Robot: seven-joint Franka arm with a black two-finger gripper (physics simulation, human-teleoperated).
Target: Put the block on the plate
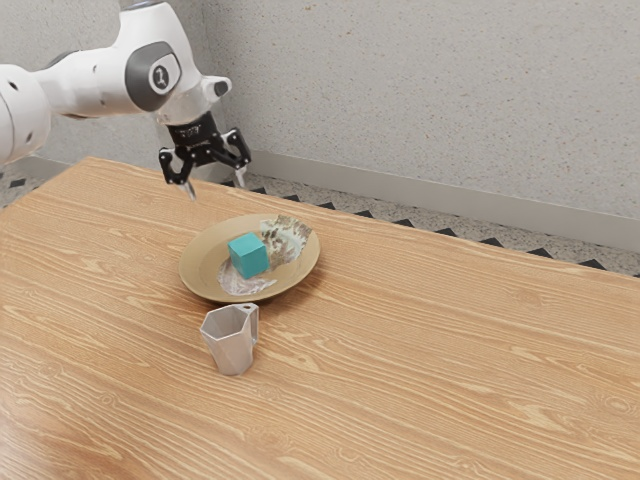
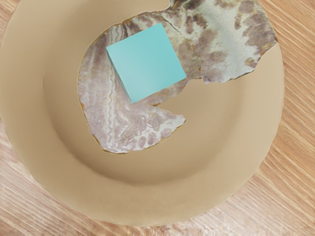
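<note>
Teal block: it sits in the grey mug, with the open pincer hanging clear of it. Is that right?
Not in the grey mug: the exterior view shows the teal block within the plate. The open pincer does hang clear of it.

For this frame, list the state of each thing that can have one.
Pincer: open, raised above the table, holding nothing.
Block: on the plate, released.
Plate: right side up, bearing the block.
Mug: upright beside the plate.
</note>
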